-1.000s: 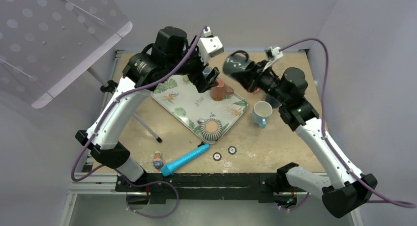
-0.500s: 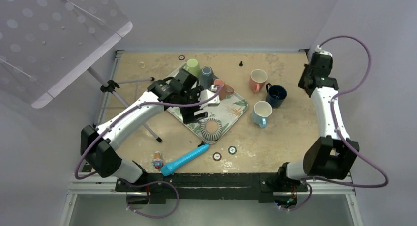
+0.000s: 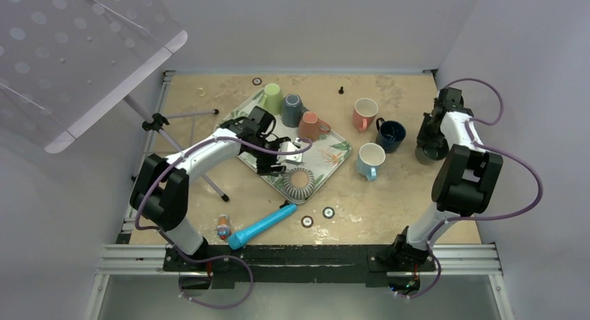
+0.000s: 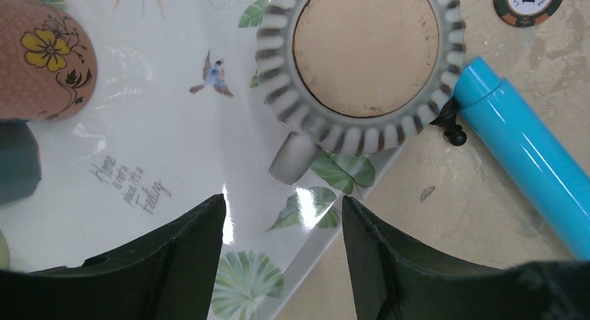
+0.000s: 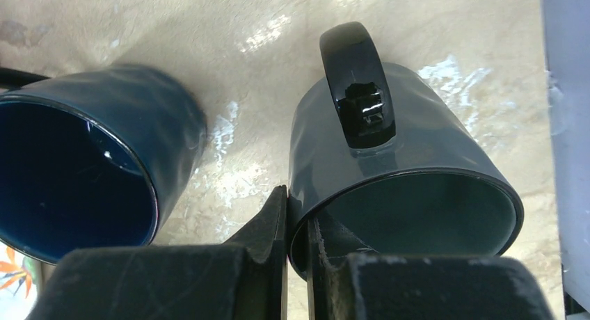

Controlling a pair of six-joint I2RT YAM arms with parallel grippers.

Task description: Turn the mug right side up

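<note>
The grey mug sits mouth-up at the far right of the overhead view, just beside the dark blue mug. Its handle points to the top of the right wrist view. Your right pincer pinches its rim, one finger inside the wall and one outside. The mug looks set down on the counter, though its base is hidden, so treat the step as placing, nearly done. Next you need to let go cleanly: spread the fingers, then lift straight up so the inner finger does not drag the rim or nudge the blue mug.

Your left pincer hangs spread and empty over the tray, near the striped mug, which is still base-up.

Half a second ago your right arm reached toward the upper right corner and no grey mug stood here. Now the arm is folded lower, with the mug under it.
</note>
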